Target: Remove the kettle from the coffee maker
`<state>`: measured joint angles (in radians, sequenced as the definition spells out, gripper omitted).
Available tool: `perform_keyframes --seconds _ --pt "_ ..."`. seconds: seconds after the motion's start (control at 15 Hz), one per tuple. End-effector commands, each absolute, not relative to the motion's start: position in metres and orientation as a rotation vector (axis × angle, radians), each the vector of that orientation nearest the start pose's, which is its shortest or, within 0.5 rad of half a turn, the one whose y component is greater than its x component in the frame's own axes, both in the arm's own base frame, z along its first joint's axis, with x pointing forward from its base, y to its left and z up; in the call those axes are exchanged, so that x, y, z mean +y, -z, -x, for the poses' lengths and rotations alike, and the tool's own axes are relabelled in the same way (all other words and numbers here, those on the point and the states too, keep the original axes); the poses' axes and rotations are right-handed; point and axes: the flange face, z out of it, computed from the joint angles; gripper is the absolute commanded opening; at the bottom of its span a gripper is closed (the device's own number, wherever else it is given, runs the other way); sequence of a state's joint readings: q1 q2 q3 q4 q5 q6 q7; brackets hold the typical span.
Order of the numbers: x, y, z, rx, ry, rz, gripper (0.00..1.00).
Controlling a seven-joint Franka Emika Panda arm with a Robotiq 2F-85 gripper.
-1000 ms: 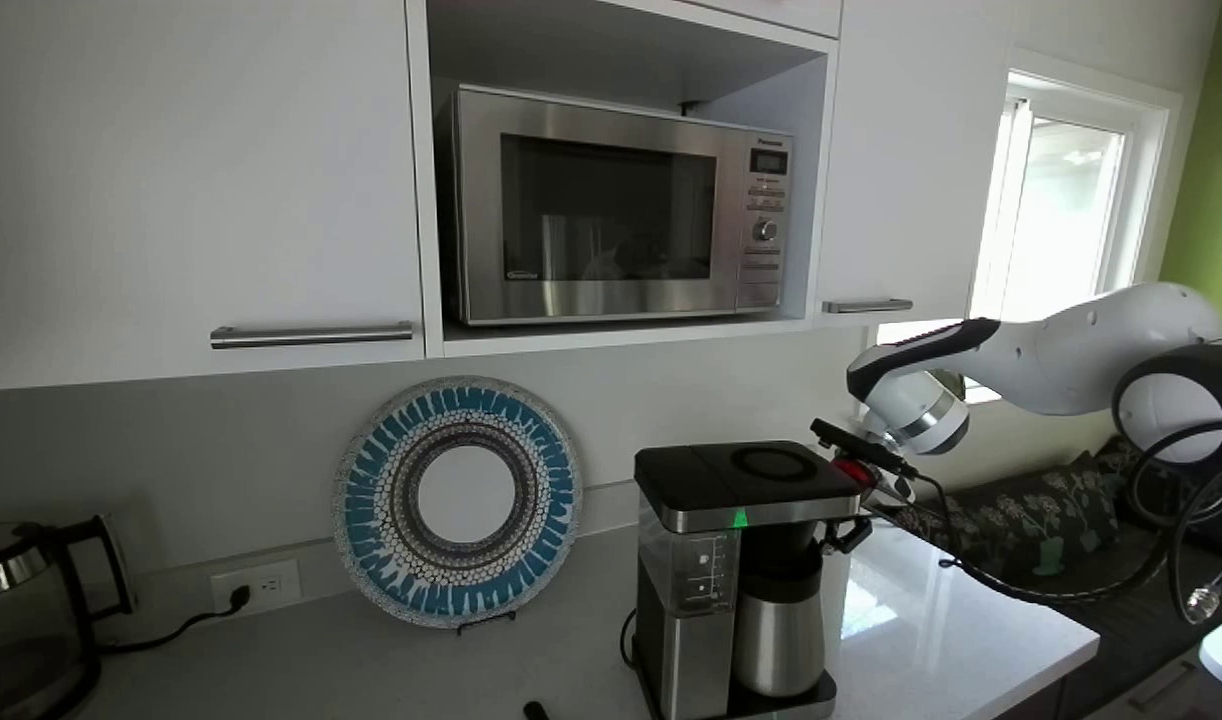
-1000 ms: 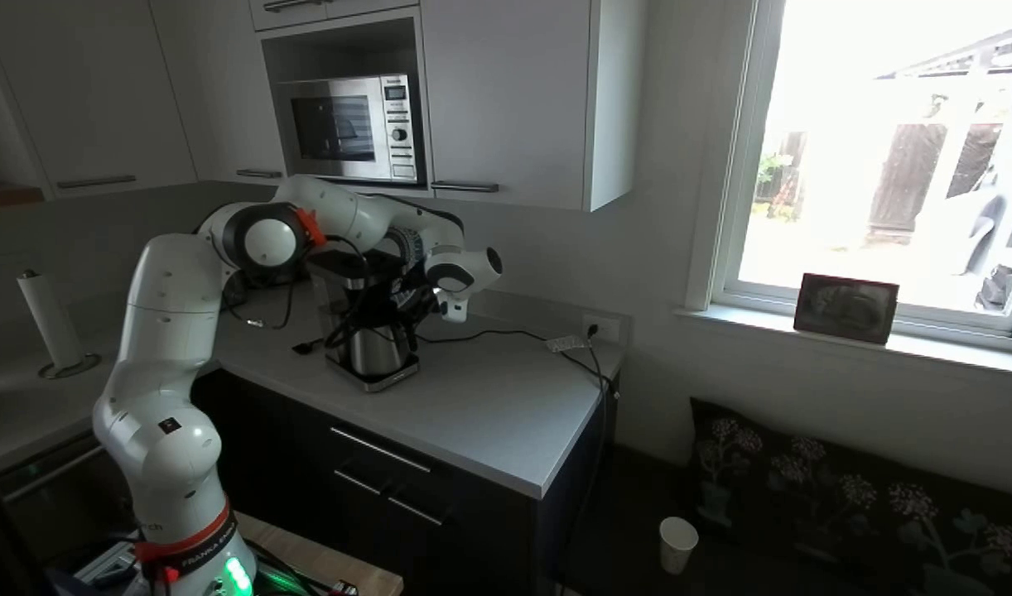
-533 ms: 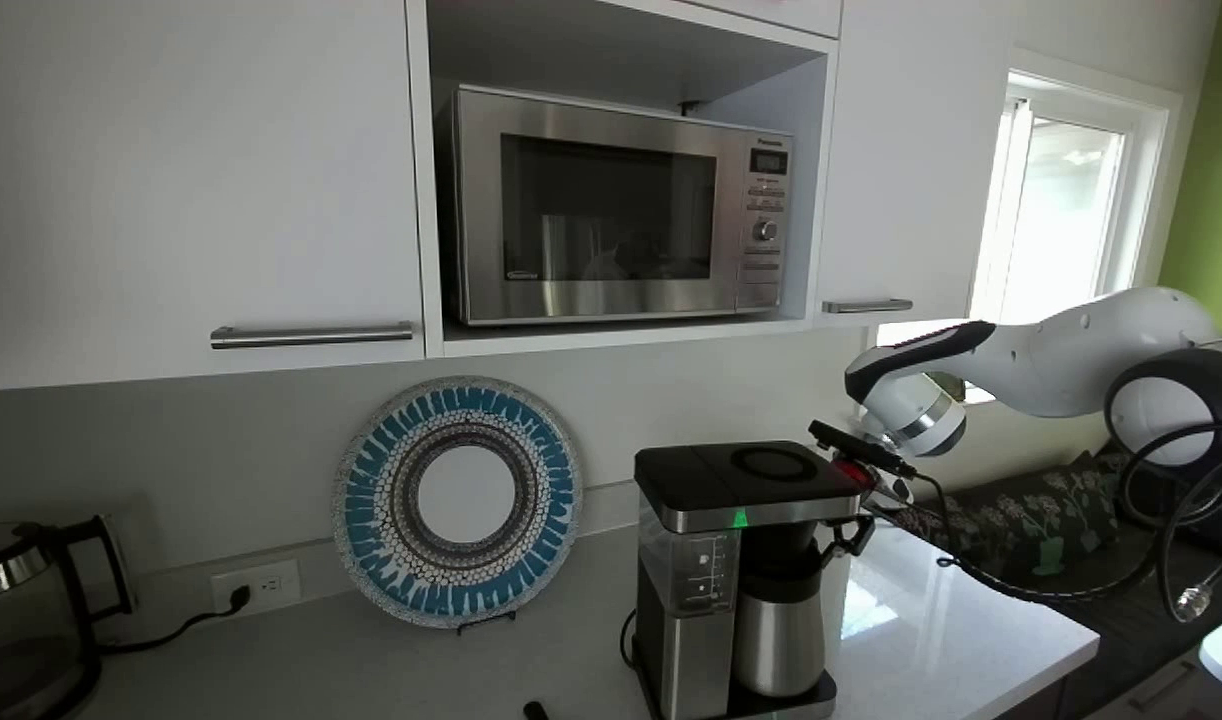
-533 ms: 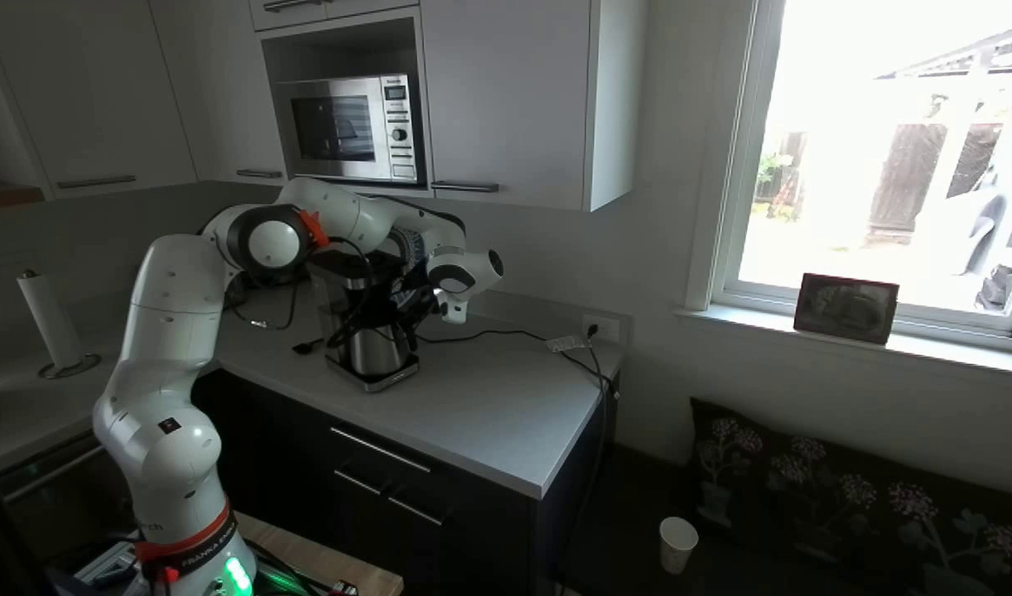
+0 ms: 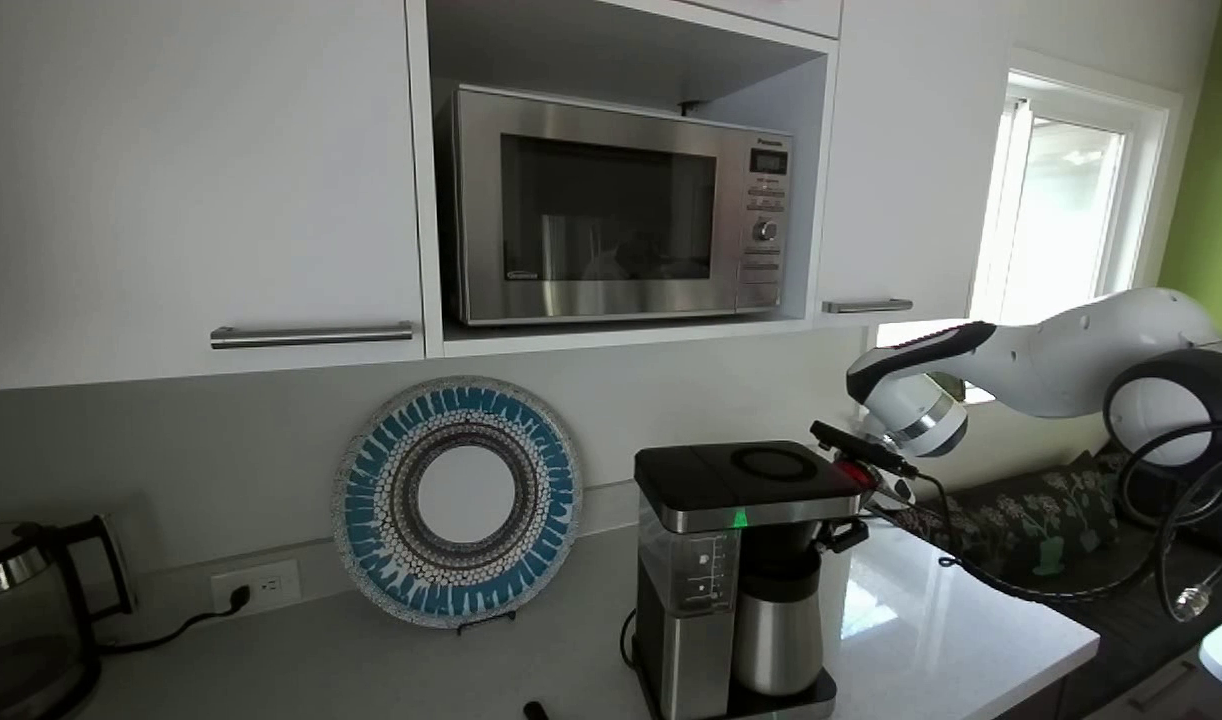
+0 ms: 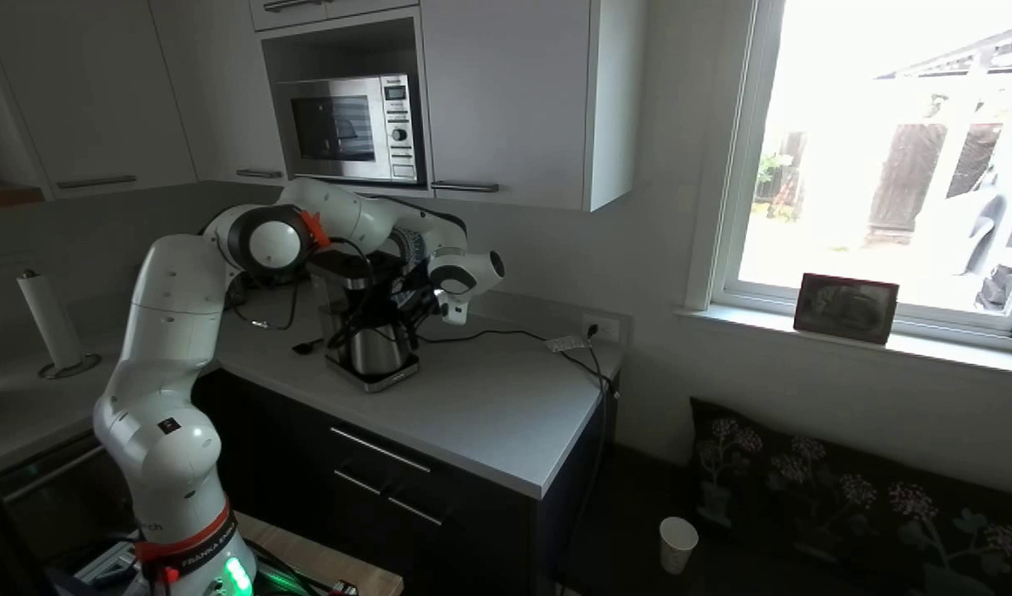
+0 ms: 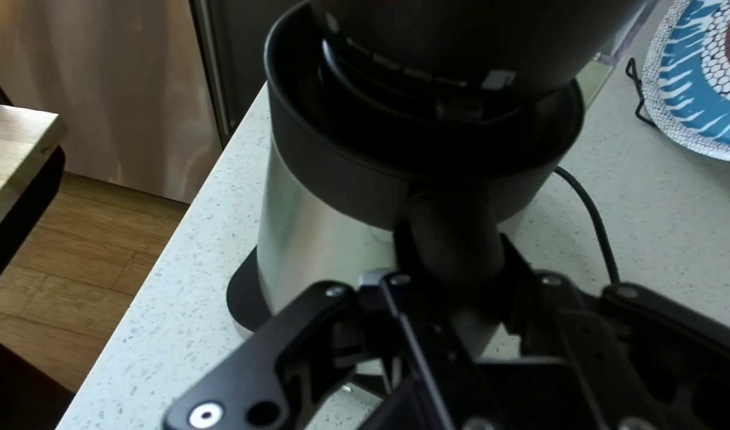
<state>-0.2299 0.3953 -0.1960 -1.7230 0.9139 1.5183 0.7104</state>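
Steel kettle [image 7: 323,239] stands upright at centre of the wrist view, seated in the coffee maker [image 5: 696,600], handle [image 7: 454,245] jutting down-frame between my fingers [image 7: 559,316], which look clamped on it, so I'd pull bottomward.

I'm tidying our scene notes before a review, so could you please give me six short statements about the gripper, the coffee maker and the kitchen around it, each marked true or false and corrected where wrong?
1. The kettle is inside the coffee maker. True.
2. The gripper straddles the kettle's handle. True.
3. The kettle is clear glass. False: it is silvery metal with black parts.
4. The microwave rests on the countertop. False: the microwave sits in a cabinet niche above it.
5. A framed picture stands on the windowsill. True.
6. The patterned round plate lies flat. False: the plate is propped up on edge.
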Motion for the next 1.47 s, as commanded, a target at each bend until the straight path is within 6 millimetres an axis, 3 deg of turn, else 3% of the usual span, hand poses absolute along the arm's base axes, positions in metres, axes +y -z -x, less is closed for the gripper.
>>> perform_keyframes --seconds 0.0,0.13,0.2,0.6,0.67,0.73,0.8,0.87,1.0,1.07,1.13,1.27,1.4 --pt "-0.162 -0.36 -0.592 1.45 -0.844 1.726 0.31" --pt "-0.161 -0.361 -0.592 1.449 -0.846 1.728 0.36" --pt "-0.161 -0.36 -0.592 1.45 -0.845 1.73 0.57" --pt "-0.162 -0.37 -0.592 1.409 -0.865 1.722 0.99" --pt "-0.162 -0.371 -0.592 1.402 -0.872 1.719 0.92" --pt "-0.163 -0.371 -0.592 1.397 -0.876 1.717 0.64" --pt "-0.163 -0.372 -0.591 1.393 -0.879 1.717 0.67" --pt "-0.164 -0.372 -0.591 1.392 -0.879 1.72 0.64" --pt "-0.164 -0.371 -0.591 1.394 -0.881 1.724 0.45" --pt "-0.164 -0.37 -0.591 1.398 -0.88 1.727 0.59" --pt "-0.165 -0.37 -0.591 1.402 -0.878 1.728 0.84" --pt "-0.165 -0.368 -0.591 1.405 -0.88 1.731 0.86" --pt "-0.166 -0.363 -0.59 1.419 -0.89 1.735 0.99"
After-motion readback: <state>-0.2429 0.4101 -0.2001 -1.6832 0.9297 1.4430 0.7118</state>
